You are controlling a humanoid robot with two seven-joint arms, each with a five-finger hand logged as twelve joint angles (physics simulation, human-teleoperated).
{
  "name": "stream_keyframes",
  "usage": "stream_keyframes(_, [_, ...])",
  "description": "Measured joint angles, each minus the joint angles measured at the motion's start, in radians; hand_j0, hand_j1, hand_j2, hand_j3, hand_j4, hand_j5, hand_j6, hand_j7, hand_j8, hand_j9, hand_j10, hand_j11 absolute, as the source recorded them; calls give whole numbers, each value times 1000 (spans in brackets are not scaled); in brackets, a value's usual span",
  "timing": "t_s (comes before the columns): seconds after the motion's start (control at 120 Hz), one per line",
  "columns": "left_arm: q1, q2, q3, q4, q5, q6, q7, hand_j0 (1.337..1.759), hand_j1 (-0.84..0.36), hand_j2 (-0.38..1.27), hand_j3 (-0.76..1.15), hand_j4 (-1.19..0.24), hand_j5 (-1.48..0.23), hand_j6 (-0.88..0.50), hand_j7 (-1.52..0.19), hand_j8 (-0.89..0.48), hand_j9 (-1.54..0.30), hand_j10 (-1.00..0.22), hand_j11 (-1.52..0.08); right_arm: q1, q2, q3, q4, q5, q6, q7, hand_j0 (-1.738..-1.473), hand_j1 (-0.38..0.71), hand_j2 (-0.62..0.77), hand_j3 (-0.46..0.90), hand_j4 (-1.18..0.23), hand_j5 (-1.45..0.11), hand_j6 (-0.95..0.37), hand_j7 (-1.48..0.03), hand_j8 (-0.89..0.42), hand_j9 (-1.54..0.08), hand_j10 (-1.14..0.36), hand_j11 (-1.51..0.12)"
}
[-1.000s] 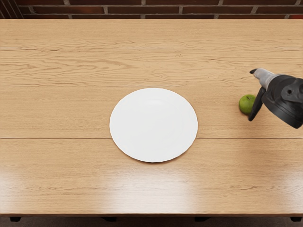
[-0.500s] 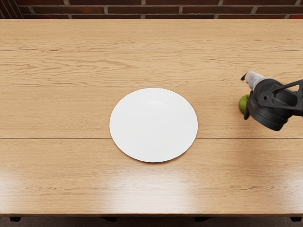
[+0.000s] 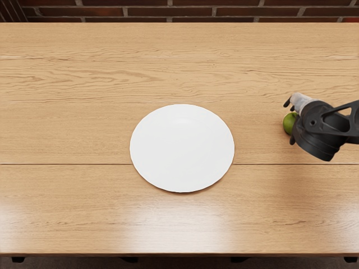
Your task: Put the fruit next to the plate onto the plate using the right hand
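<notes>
Head view: the right hand point(image 3: 317, 130), its arm entering from the right edge, sits against the green fruit point(image 3: 288, 122) and hides most of it; whether it grips cannot be told. The fruit lies on the wooden table point(image 3: 84, 84), well right of the white plate point(image 3: 182, 148).

Wooden table point(image 3: 84, 213), white plate point(image 3: 182, 148), green fruit point(image 3: 288, 122)

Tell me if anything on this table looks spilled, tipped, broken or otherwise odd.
Nothing stands out. The plate lies flat and whole on the table. The fruit sits on the wood to its right, apart from it, partly hidden by the right hand.
</notes>
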Motion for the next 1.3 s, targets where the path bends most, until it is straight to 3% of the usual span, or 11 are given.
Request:
stream_keyframes(0.442, [0,0,0,0,0,0,0,1658,337,2,0,-10,-13,-10,-13,-10,-13,-10,-13,-59,4,17,-96,-16,0,0,-1658,-10,-55,0,-284,-368,-285,-368,-284,-368,-284,-368])
stream_keyframes(0.733, [0,0,0,0,0,0,0,1658,337,2,0,-10,-13,-10,-13,-10,-13,-10,-13,-154,97,59,-249,-14,0,0,-1658,-16,-54,0,-279,-362,-280,-362,-279,-362,-279,-362])
stream_keyframes(1.3, [0,0,0,0,0,0,0,1658,337,2,0,-10,-13,-10,-13,-10,-13,-10,-13,-186,110,70,-281,-12,0,0,-1658,168,-85,0,-434,-560,-433,-561,-390,-561,-433,-561])
